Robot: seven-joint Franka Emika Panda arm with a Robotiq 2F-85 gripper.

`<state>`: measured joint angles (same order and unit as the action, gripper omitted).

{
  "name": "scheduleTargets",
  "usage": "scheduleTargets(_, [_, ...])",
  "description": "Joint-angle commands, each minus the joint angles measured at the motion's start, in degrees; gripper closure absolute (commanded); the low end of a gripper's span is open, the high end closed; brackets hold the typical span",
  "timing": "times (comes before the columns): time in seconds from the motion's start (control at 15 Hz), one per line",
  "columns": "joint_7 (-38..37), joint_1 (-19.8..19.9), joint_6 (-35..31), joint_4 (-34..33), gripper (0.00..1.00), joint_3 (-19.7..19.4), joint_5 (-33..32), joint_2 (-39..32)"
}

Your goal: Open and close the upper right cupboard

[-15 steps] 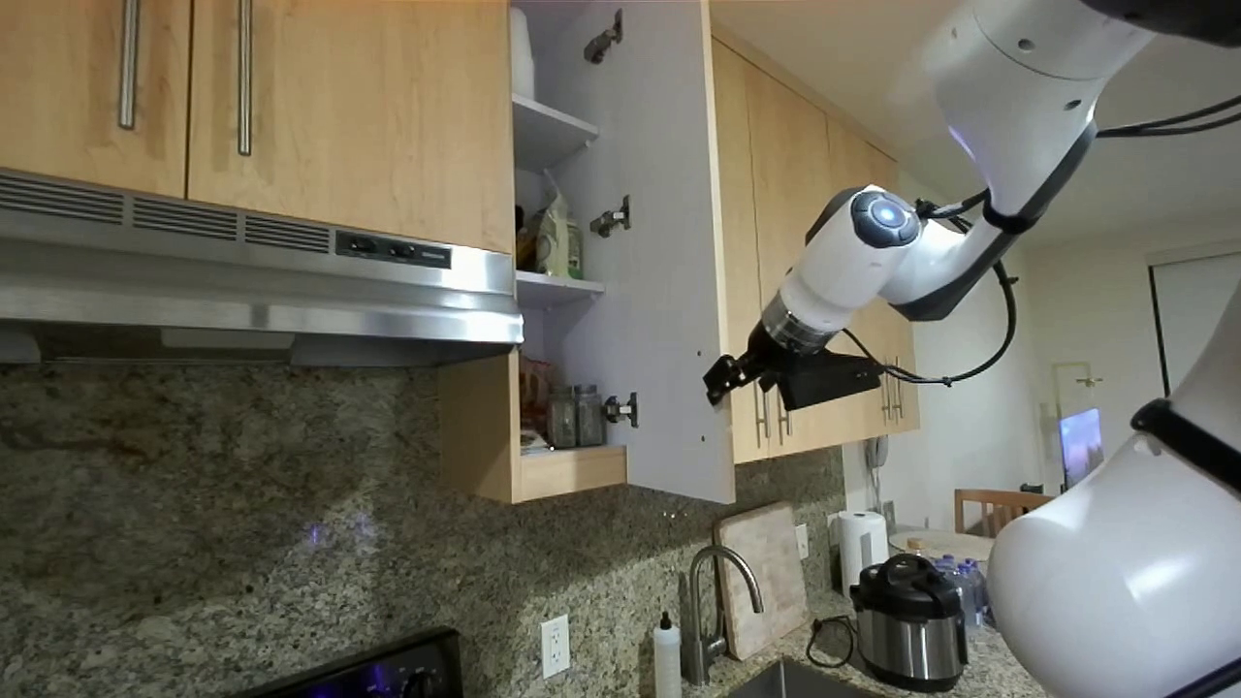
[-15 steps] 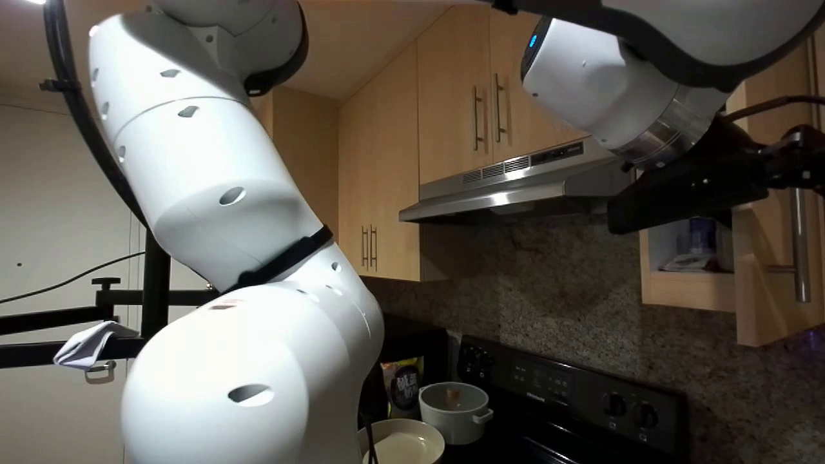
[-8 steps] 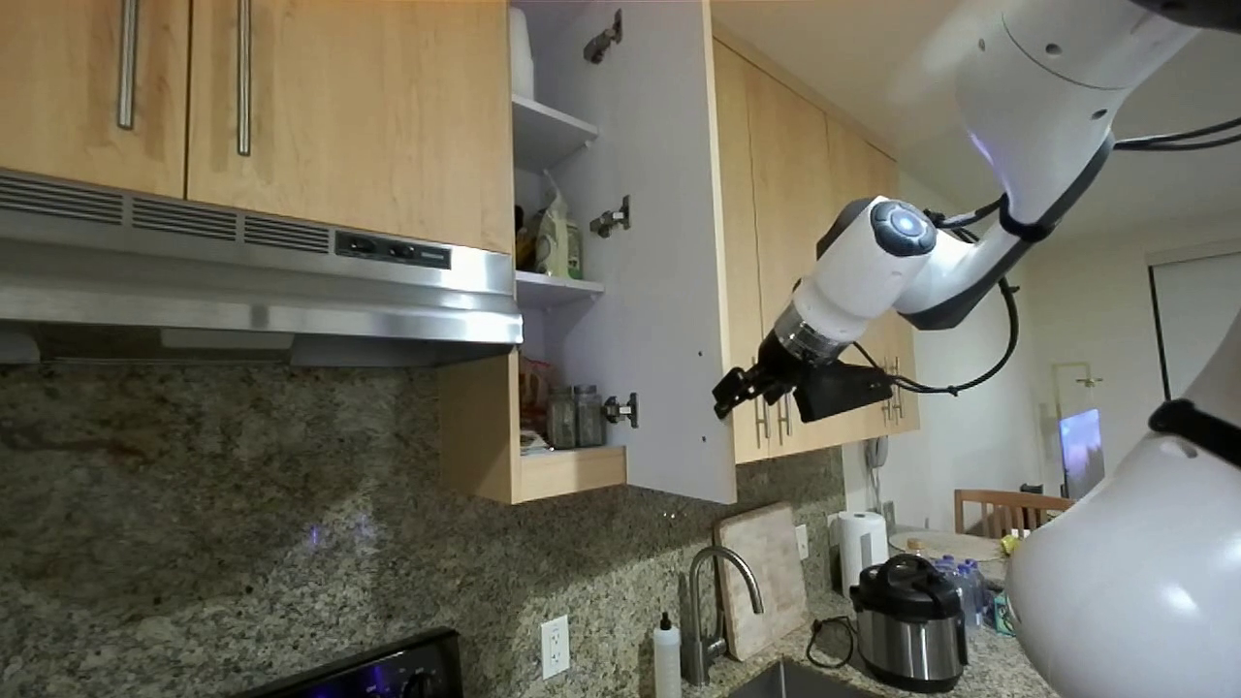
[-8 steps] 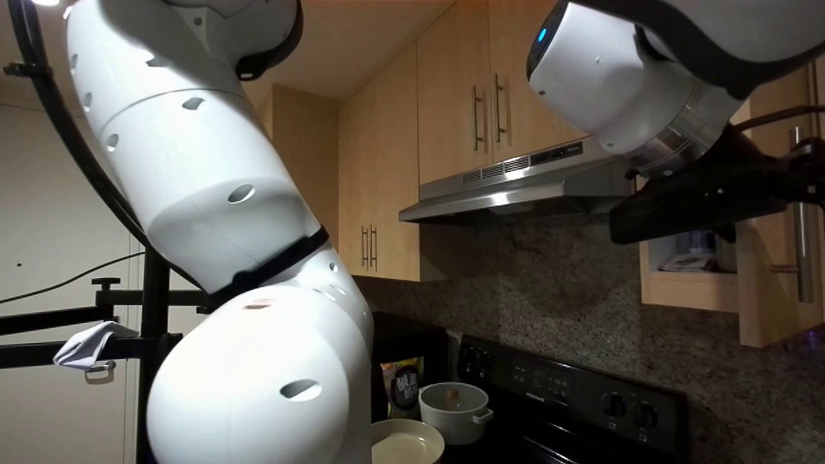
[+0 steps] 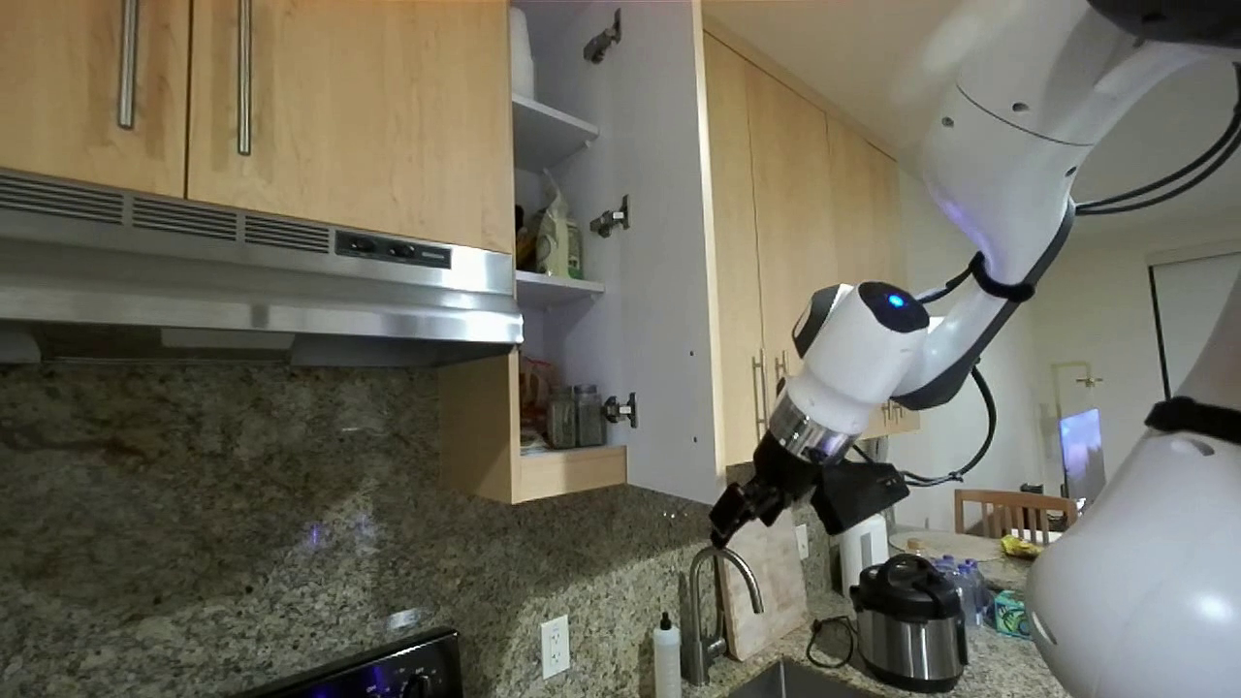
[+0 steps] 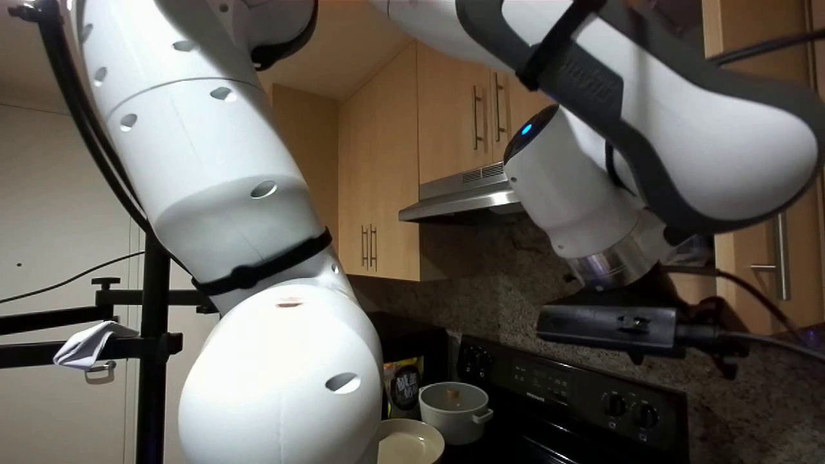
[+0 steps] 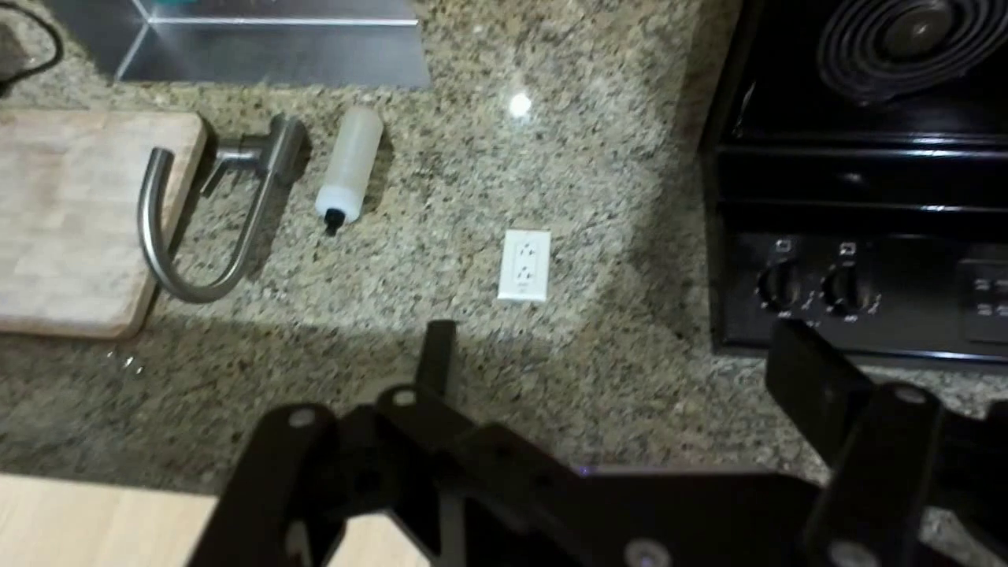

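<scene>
Gripper (image 7: 616, 332) lowered, cupboard door (image 5: 669, 252) swung slightly inward

Spread wide, empty, the gripper appears under the door's bottom edge; raised there, it could snag, straining the hinges (image 5: 620, 410). The upper right cupboard (image 5: 572, 472) stands open beside the range hood (image 5: 388, 291).

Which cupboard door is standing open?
The tall light-wood door immediately right of the steel range hood: swung out, showing shelves and hinges. The doors above the hood are shut.
</scene>
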<state>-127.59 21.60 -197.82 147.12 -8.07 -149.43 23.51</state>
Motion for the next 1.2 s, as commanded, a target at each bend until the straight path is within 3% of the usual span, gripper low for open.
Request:
scheduleTargets(0.0, [0.1,-0.9,0.0,5.3,0.00,1.3,0.0,0.8])
scheduleTargets(0.2, [0.1,-2.5,0.0,8.4,0.00,3.0,0.0,-1.9])
scheduleTargets(0.33, [-0.2,-1.3,0.0,10.3,0.00,6.4,0.0,-3.7])
scheduleTargets(0.47, [-0.4,3.1,0.0,12.3,0.00,12.6,0.0,-5.5])
scheduleTargets(0.53, [-0.8,9.7,-0.1,13.5,0.00,19.2,0.1,-5.5])
scheduleTargets(0.73, [-1.5,22.5,-0.4,12.4,0.00,32.5,0.2,-5.5])
scheduleTargets(0.93, [-3.0,24.3,-0.4,11.7,0.00,36.3,0.3,-2.3])
scheduleTargets(1.0, [-3.3,21.9,-0.4,14.0,0.00,34.4,0.3,0.5])
scheduleTargets(1.13, [-3.9,24.5,-0.1,11.8,0.00,37.7,0.3,-0.6])
